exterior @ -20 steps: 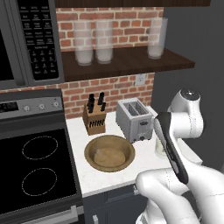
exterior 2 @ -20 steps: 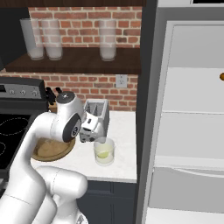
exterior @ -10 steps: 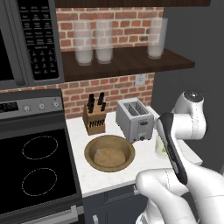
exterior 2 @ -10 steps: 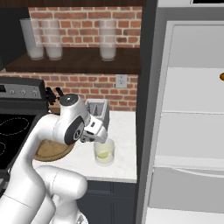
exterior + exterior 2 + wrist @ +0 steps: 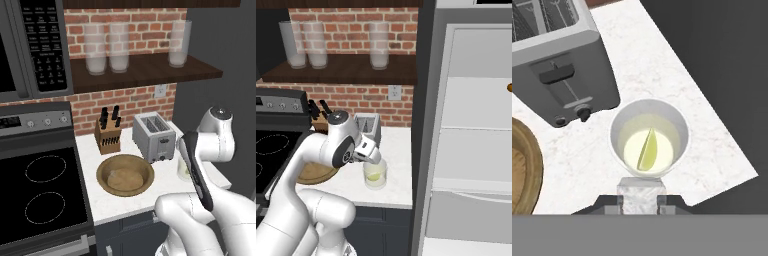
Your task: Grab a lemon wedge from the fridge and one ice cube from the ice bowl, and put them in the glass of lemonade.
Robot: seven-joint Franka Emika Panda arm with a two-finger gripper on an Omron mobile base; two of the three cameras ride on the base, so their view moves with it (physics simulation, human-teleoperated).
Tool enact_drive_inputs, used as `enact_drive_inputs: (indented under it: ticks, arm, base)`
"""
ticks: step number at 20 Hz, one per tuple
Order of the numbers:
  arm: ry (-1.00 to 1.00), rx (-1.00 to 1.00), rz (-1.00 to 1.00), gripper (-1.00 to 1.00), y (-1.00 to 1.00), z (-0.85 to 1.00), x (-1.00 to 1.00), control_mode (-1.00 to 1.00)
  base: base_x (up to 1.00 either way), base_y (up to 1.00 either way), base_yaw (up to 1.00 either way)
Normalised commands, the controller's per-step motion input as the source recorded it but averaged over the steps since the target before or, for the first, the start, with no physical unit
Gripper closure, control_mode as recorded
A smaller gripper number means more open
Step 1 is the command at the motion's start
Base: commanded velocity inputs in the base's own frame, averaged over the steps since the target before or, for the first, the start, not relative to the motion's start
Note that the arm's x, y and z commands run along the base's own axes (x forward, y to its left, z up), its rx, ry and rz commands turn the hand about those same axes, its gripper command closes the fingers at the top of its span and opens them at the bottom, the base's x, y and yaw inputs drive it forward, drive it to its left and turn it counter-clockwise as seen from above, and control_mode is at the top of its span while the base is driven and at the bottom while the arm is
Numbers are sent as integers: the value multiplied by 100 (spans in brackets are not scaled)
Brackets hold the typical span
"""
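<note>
ice bowl (image 5: 125, 175) sits on the bench (image 5: 120, 202), just in front of the toaster (image 5: 153, 136). knife block (image 5: 107, 136) left of the toaster. stove (image 5: 37, 200) further left. glass of lemonade (image 5: 183, 170) right of the toaster, mostly hidden behind the arm (image 5: 200, 172).

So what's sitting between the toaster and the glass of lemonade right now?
Nothing: in the hand view, just bare white counter separates the toaster from the glass of lemonade. The gripper holds an ice cube at the glass's near rim.

Tool (image 5: 640, 199) nearer over glass (image 5: 649, 140)
</note>
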Motion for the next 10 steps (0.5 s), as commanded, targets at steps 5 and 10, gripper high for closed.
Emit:
enact_drive_inputs:
  ticks: [5, 10]
  arm:
    - [-1, 0, 0, 100, -6, -10, 1, -100]
    - [-1, 0, 0, 100, 0, -9, 0, -100]
  base:
    - [0, 0, 0]
    - [0, 0, 0]
